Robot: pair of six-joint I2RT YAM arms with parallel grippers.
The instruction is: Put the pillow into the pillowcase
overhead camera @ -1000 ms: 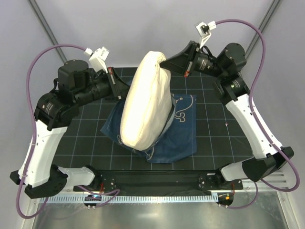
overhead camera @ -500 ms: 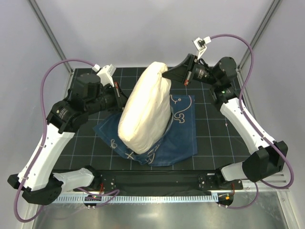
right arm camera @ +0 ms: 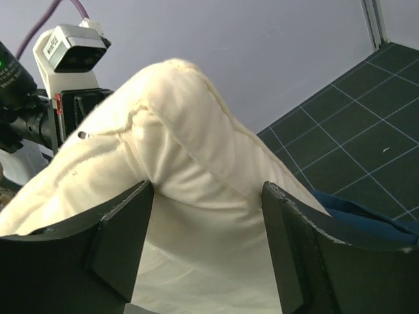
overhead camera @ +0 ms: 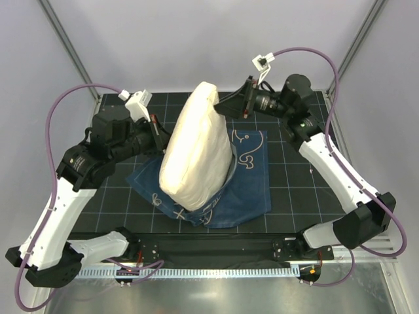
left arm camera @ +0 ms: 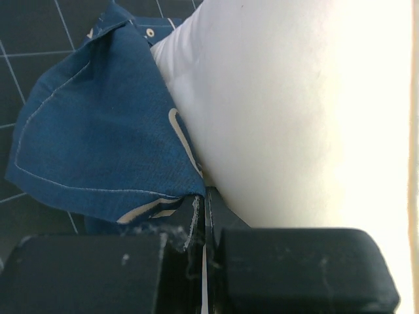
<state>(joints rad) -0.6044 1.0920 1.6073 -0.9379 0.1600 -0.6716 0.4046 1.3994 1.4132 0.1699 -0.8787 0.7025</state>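
Observation:
The cream-white pillow (overhead camera: 196,150) stands on end, its lower part inside the navy pillowcase (overhead camera: 247,190) spread on the mat. Beside the pillow's left side, my left gripper (overhead camera: 159,132) is shut on the pillowcase's hem. In the left wrist view the blue pillowcase (left arm camera: 98,131) hangs from the left gripper's (left arm camera: 206,219) closed jaws, with the pillow (left arm camera: 294,118) pressed against it. My right gripper (overhead camera: 224,108) is at the pillow's top right corner. It stands open, and the right gripper (right arm camera: 208,191) straddles the pillow's (right arm camera: 190,150) seamed corner without pinching it.
The black gridded mat (overhead camera: 294,176) covers the table. A metal rail (overhead camera: 216,271) and the arm bases line the near edge. Grey walls stand close at the left, right and back. The left wrist's camera (right arm camera: 69,46) looms just behind the pillow top.
My right gripper has opened and let go of the pillow's top corner. The pillow's top has leaned slightly left. The left gripper stays shut on the pillowcase.

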